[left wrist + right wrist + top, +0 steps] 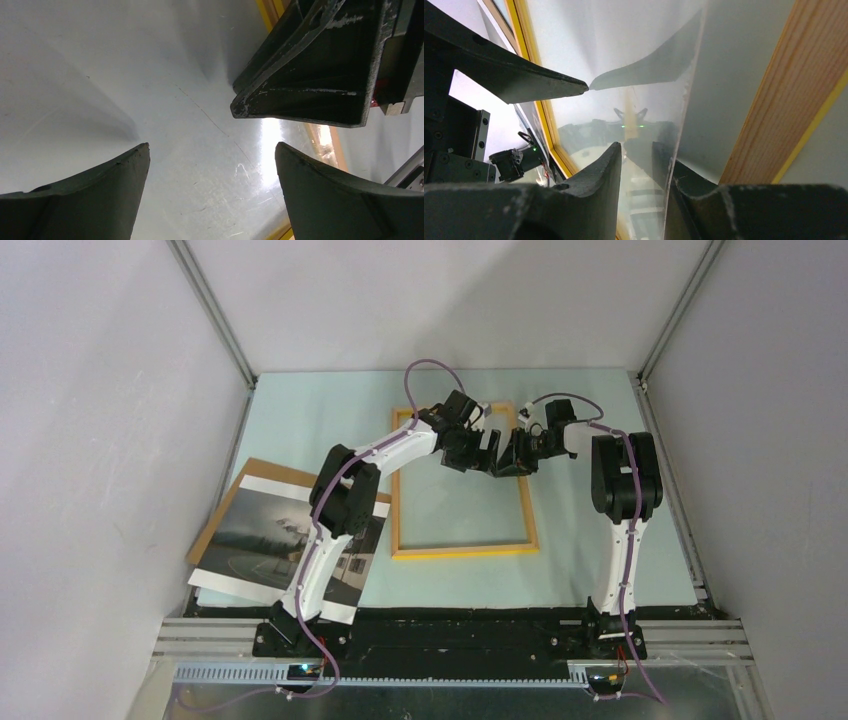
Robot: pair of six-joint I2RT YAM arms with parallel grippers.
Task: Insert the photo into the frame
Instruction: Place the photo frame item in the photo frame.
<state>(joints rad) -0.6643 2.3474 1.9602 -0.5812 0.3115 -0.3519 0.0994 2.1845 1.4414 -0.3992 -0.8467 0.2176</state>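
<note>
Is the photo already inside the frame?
No, the photo lies on the brown backing board, left of the frame, not within its edges.

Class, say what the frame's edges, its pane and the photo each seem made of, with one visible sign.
The frame: apparently wood, grain visible on its pale face, yellow-orange edge. The pane: clear glossy plastic or glass, unclear which; it shows reflections. The photo: seemingly thin printed paper, white borders.

bright even light, white glare on the frame (320, 137), soft shadows.
</note>
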